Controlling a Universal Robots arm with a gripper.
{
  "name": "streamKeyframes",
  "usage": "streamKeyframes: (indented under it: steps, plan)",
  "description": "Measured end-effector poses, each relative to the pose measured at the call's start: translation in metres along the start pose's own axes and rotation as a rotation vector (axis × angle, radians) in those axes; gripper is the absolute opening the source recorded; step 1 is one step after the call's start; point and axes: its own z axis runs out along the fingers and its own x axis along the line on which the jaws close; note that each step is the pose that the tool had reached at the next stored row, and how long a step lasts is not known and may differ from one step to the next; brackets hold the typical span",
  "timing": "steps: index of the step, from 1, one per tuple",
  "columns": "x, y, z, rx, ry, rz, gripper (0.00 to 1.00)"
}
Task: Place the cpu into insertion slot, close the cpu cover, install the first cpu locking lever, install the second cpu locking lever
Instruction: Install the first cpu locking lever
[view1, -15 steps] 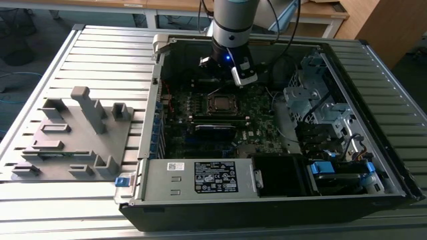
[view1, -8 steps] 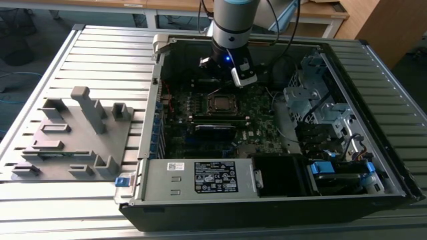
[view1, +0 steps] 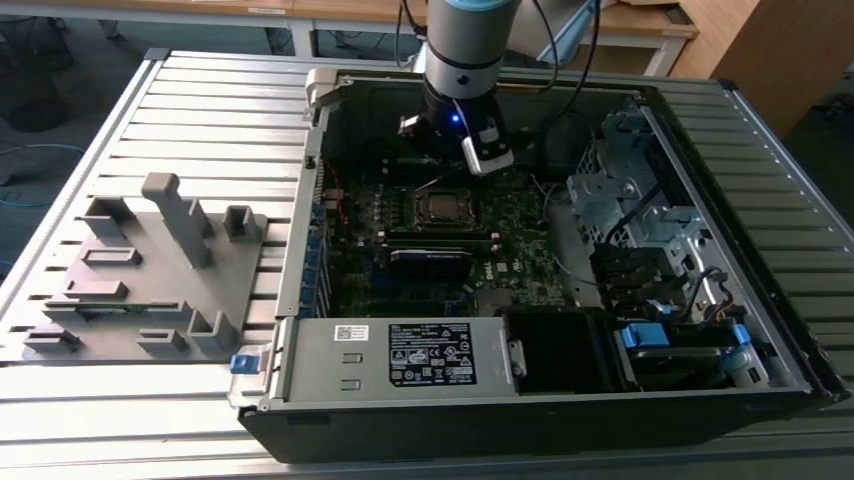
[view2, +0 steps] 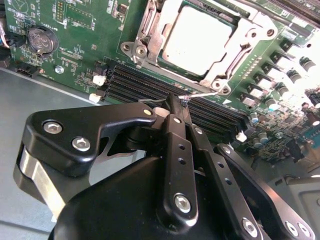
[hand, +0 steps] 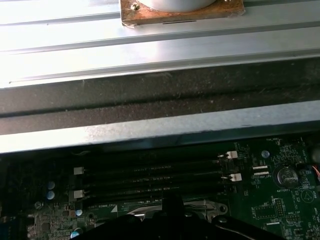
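Gripper (view2: 176, 104) pressed together, holding nothing I can see, I hover with my tips by a thin locking lever (view2: 200, 95) beside the insertion slot (view2: 142, 47). The cpu (view2: 197, 40) sits seated, the cpu cover (view2: 245, 40) lies down over it; latching the levers looks unfinished.

Workshop backdrop.
I see the ribbed silver aluminium table (view1: 214, 100), pale wooden desks (view1: 334, 10) behind it, grey floor (view1: 100, 55) at the exterior view's left.
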Motion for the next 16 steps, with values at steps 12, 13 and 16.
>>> streamKeyframes:
  steps: [12,13,16]
  plan:
    - [0.0,-0.0006,0.0022,-0.0013,-0.0008,0.0,0.1]
    - [0.0,-0.0006,0.0023,-0.0012,-0.0008,0.0,0.1]
    - [0.0,-0.0008,0.0033,-0.0015,-0.0009,0.0,0.1]
